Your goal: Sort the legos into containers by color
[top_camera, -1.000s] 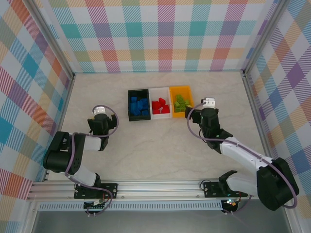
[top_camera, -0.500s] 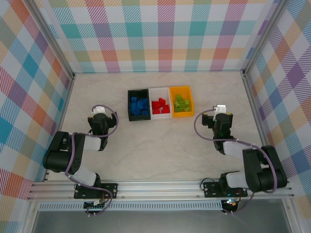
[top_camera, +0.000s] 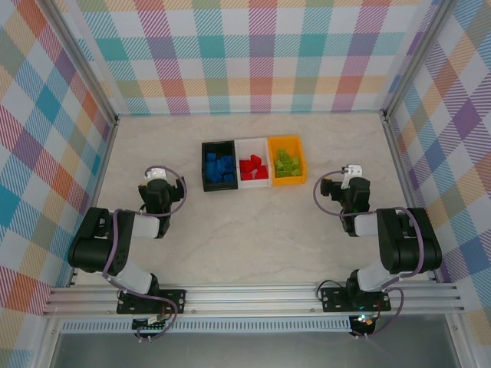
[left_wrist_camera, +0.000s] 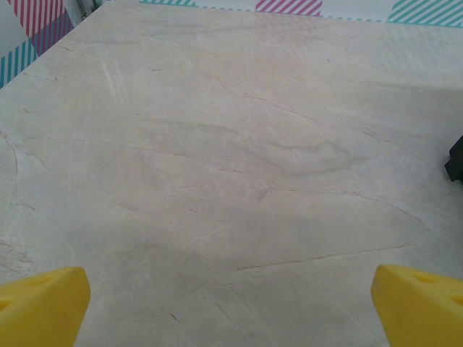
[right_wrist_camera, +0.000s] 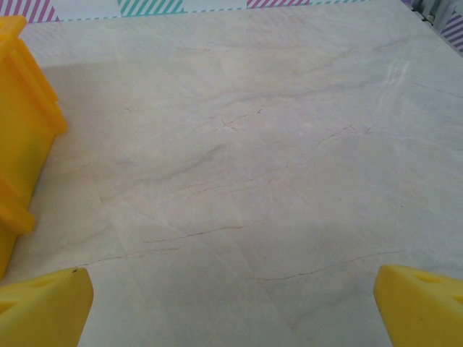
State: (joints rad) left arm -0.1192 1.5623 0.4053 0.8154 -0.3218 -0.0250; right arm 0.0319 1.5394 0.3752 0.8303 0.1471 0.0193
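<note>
Small plastic bricks sorted — blue in black plastic bin, red in white bin, lime in orange bin. My left gripper, right gripper: fingers apart, empty. Judged done — park clear.

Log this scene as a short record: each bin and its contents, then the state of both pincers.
black bin: blue legos
white bin: red legos
orange bin: green legos
left pincer: open, empty, above the table
right pincer: open, empty, orange bin to its left
sorting: one colour per bin
</note>
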